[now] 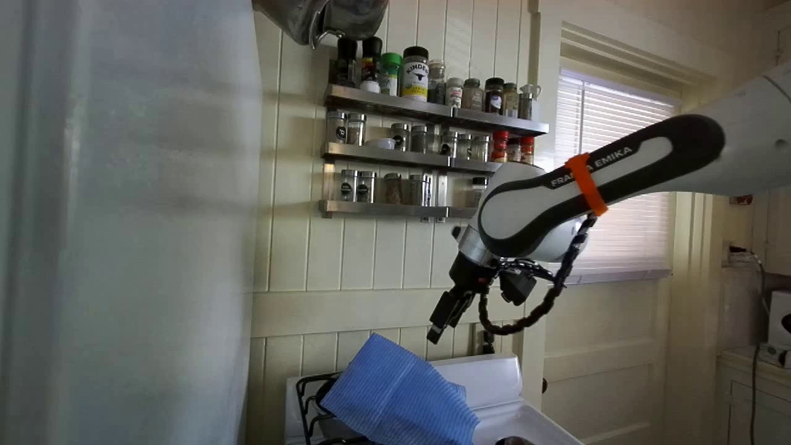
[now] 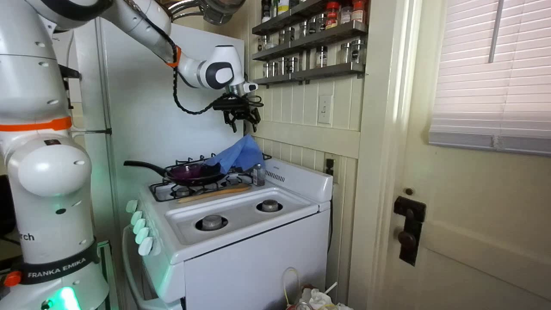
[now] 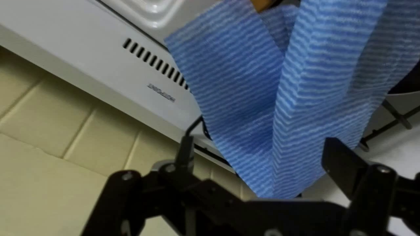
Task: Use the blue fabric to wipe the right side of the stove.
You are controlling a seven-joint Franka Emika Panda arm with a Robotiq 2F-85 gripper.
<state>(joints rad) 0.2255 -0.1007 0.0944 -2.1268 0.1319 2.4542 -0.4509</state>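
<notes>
**Blue cloth [image 2: 239, 155] on the left half of the stove [image 2: 258, 254], gripper [image 2: 245, 128] spread wide above**

Sides as one faces the knobs; items listed near to far.

- Robot arm [image 2: 47, 172], one, white with orange bands: base at the near side, forearm reaching out over the stove.
- Knobs [image 2: 139, 228], pale, in a row: on the stove's near face.
- Frying pan [image 2: 191, 180], black, purple showing inside: on the left grate [image 3: 400, 118], handle toward the near left.
- Wooden utensil [image 2: 215, 193], long: lying along the middle of the stove top, right of the pan.
- Burner heads [image 2: 212, 222], grey, two: in the recessed right half, one near, one far.
- Blue cloth, striped, creased: toward the far side of the left half, covering part of pan and grate, raised to a peak; what lies beneath cannot be told.
- Gripper, black: over the cloth and apart from it, fingers [image 3: 341, 162] set wide.
- Jar [image 2: 258, 175], small, glass: just right of the cloth, near the white back panel [image 2: 297, 174].
- Shelves [image 1: 386, 154], metal, three tiers, with spice jars [image 1: 414, 74]: on the far wall.
- Door [image 2: 473, 267], cream: far right.
</notes>
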